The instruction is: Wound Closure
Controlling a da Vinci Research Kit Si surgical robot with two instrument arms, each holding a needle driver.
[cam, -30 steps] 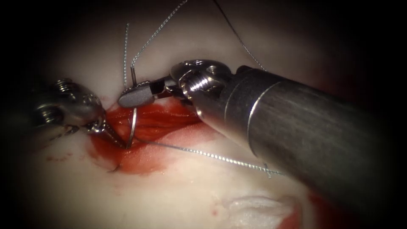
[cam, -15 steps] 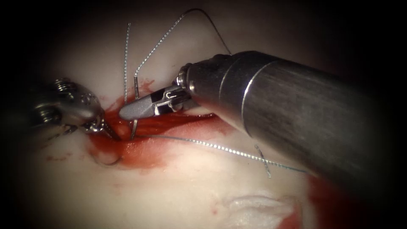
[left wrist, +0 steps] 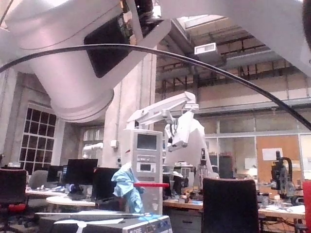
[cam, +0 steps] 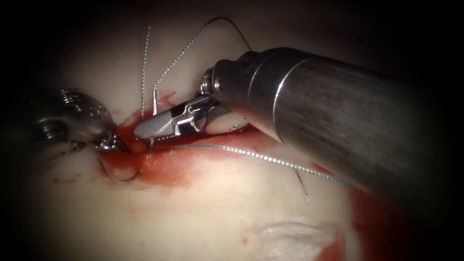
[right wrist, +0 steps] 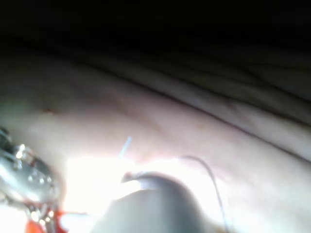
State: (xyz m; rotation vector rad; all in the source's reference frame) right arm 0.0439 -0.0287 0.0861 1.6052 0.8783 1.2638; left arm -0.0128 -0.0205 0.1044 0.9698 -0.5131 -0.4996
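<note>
While the left tool grips the tissue edge at the cut, the right tool clamps the needle's tail, driving the needle through the tissue.

Right pincer reaches in from the right, jaws closed. Left pincer comes from the left, jaws closed.

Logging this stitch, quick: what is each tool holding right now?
Left tool: shut on the tissue edge, at the cut's left end.
Right tool: shut on the needle's tail end.
</note>
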